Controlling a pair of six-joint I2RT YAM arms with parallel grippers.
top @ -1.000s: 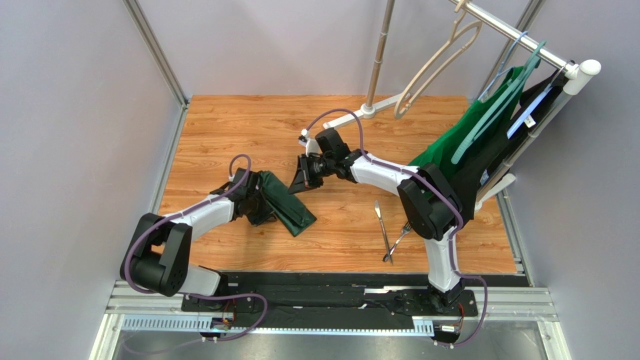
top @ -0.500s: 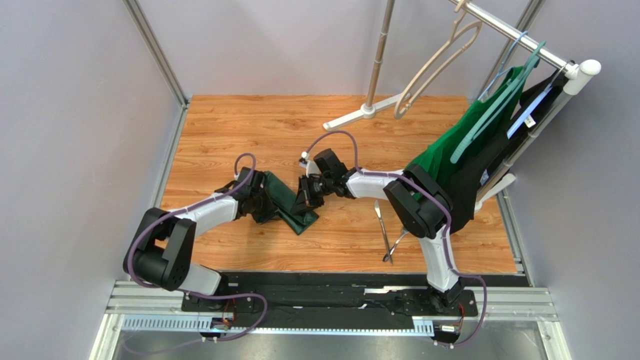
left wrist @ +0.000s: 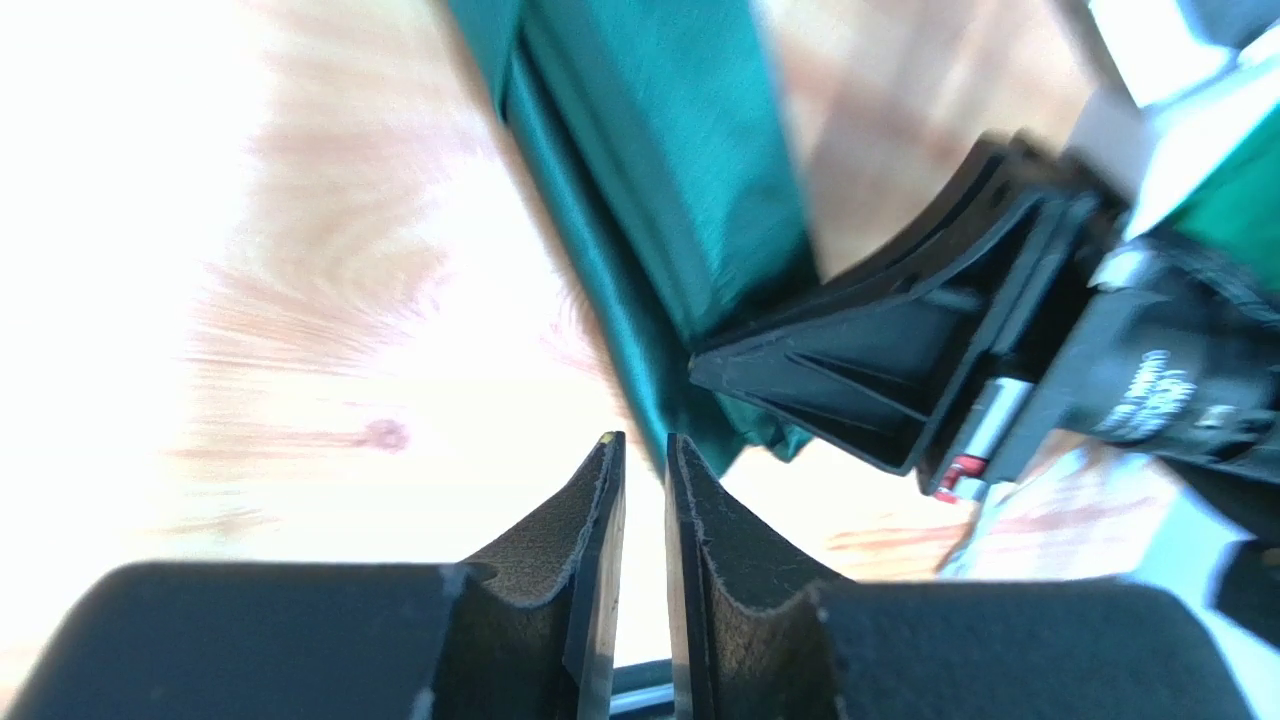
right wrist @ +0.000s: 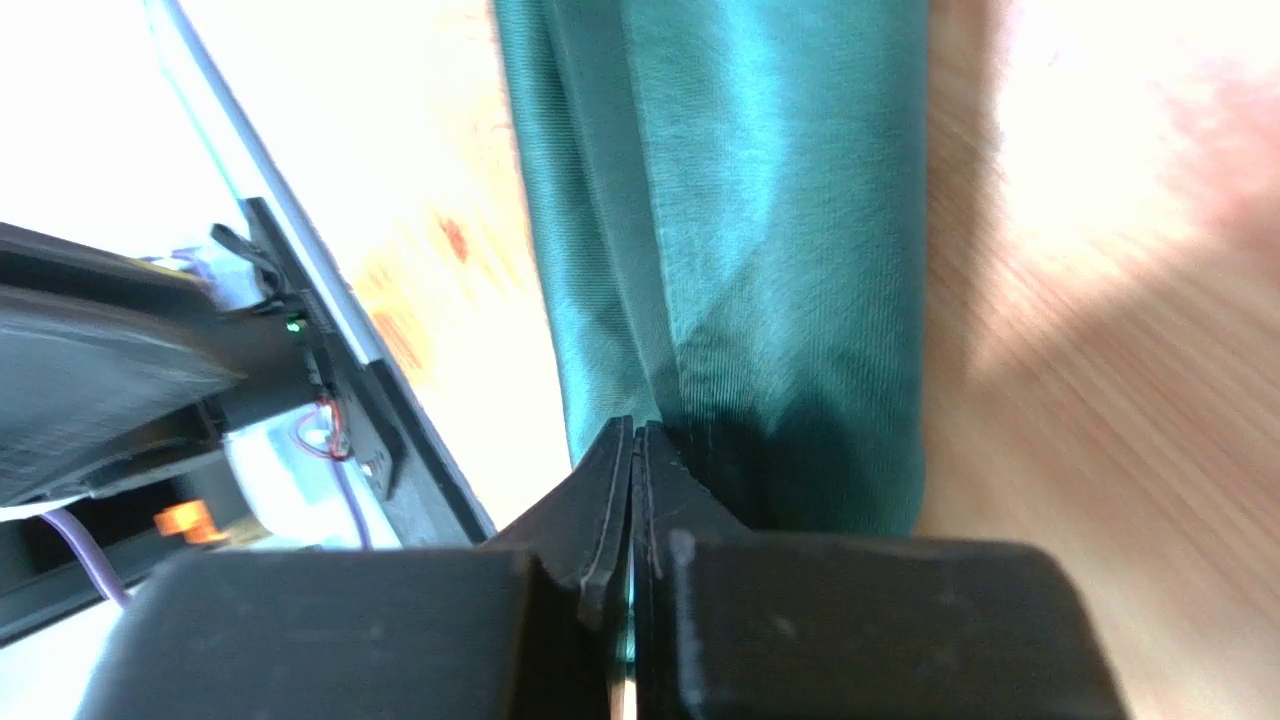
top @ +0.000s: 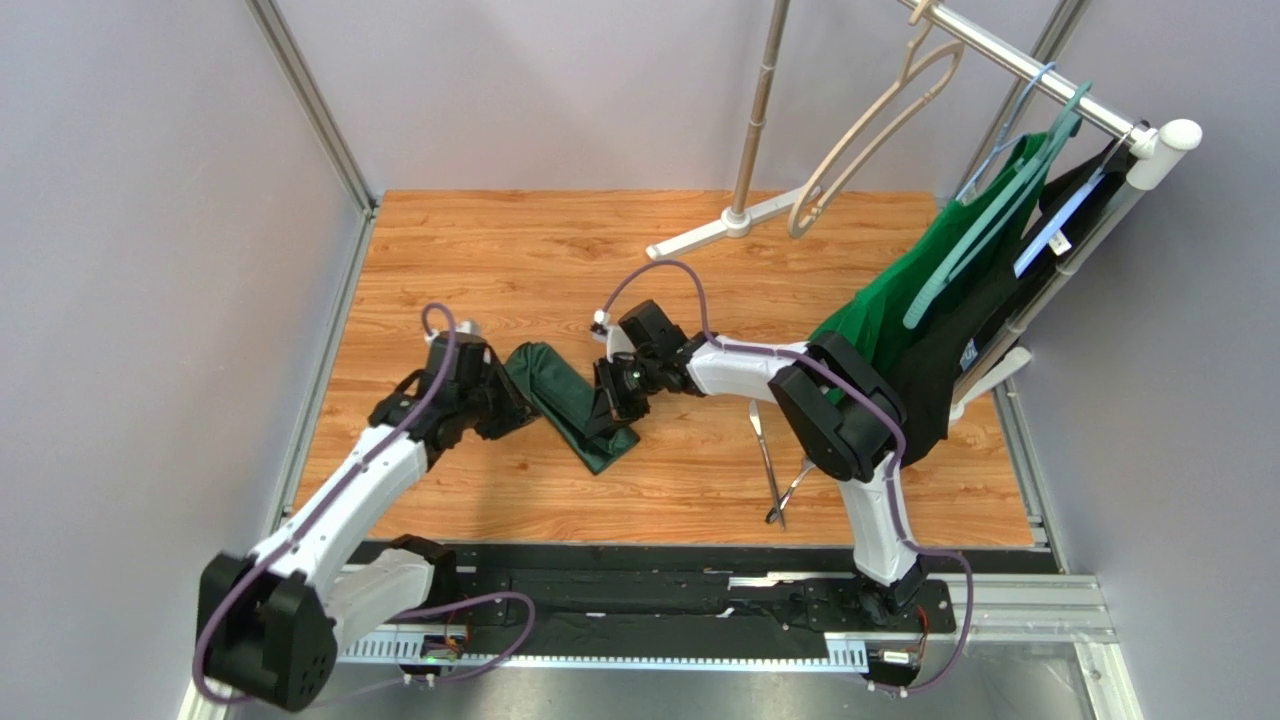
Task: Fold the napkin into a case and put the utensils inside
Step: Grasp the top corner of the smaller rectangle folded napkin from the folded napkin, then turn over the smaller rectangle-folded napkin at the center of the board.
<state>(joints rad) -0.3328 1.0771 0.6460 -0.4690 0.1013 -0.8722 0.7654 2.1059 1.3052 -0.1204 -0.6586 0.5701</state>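
1. R hand (right wrist: pixel 634 450): clenched, fingers pressed together w/ no visible gap. Tips sit right at a fold crease of the napkin (right wrist: pixel 751 225), and as far as the wrist view shows they press on the cloth from above, holding nothing.
2. Top view: that hand is over the napkin's near-right end. R arm (top: pixel 751 360) reaches in from the right, low across the desk (top: pixel 496 255).
3. L hand (left wrist: pixel 634 465): released. Fingers are a thin slit apart, bright desk shows through, nothing btwn them.
4. L hand is just beside the napkin's far-left end, tips aimed at the cloth's long edge. Touching or not: can't tell.
5. Napkin: dark green, folded to a narrow strip, flat on the desk approx mid-desk. It runs diagonally from far-left to near-right, btwn the two hands. Layered long edges show in both wrist views.
6. Utensils (top: pixel 762 443): two slim silver pieces lying bare on the desk, right of the napkin and apart from it, by the R arm's lower link. Their near ends meet in a narrow V. Not in the cloth. Which one is the fork: too small to tell.
7. Further right: a brighter green garment (top: pixel 902 293) on a teal hanger (top: pixel 984 225) hangs from a rack (top: pixel 1052 93) at the desk's right edge.
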